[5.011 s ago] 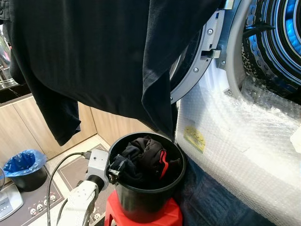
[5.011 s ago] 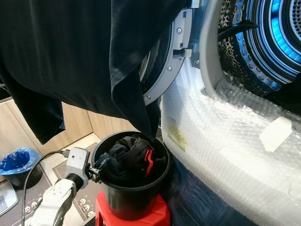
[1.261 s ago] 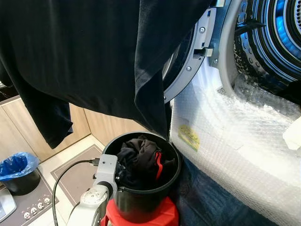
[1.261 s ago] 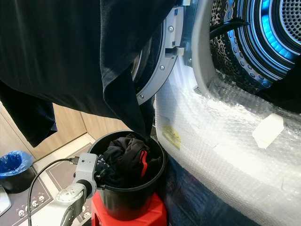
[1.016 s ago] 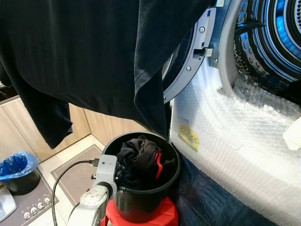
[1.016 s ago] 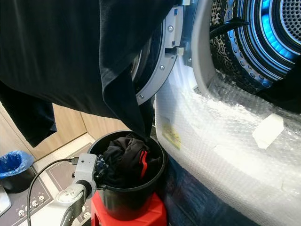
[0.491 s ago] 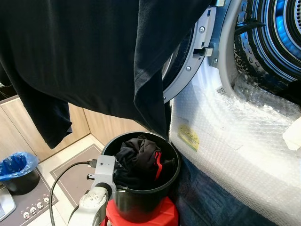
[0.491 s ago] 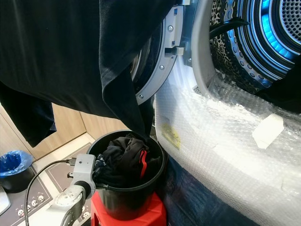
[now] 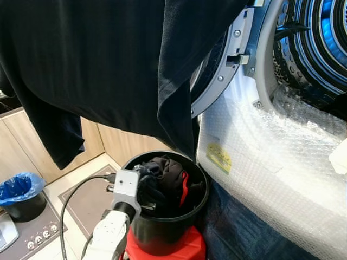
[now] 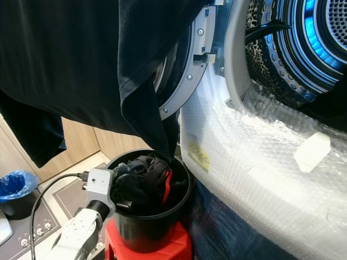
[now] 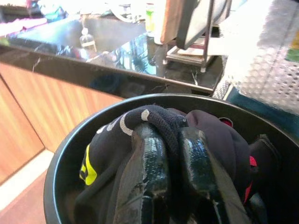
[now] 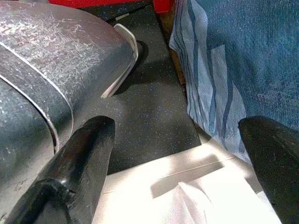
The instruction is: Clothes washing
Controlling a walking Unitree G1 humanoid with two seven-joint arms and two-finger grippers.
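Change: left gripper (image 11: 170,154), low at the bucket wall a second ago, has shifted sideways at the rim and now holds a dark garment (image 11: 154,123) on top of the pile.
Washer: washing machine (image 9: 271,157), front wrapped in bubble film, stands to the robot's right; its open door (image 9: 219,76) leaves the drum (image 10: 303,38) free for loading.
Hanging cloth: large black garment (image 9: 108,59) drapes across the upper view, its lowest corner pointing down to the bucket's rim.
Bucket: black bucket (image 9: 162,230) sits on a red stool (image 9: 187,252), probably to bring laundry within reach.
Grasped item: bunched at the top of the pile inside the bucket; its folded edge runs down between the two fingers; no clear long axis.
Left claw: fingers (image 11: 145,158) pressed together on that fabric.
Right claw: right gripper (image 12: 177,154) spread wide, idle above dark floor and blue cloth (image 12: 243,56).
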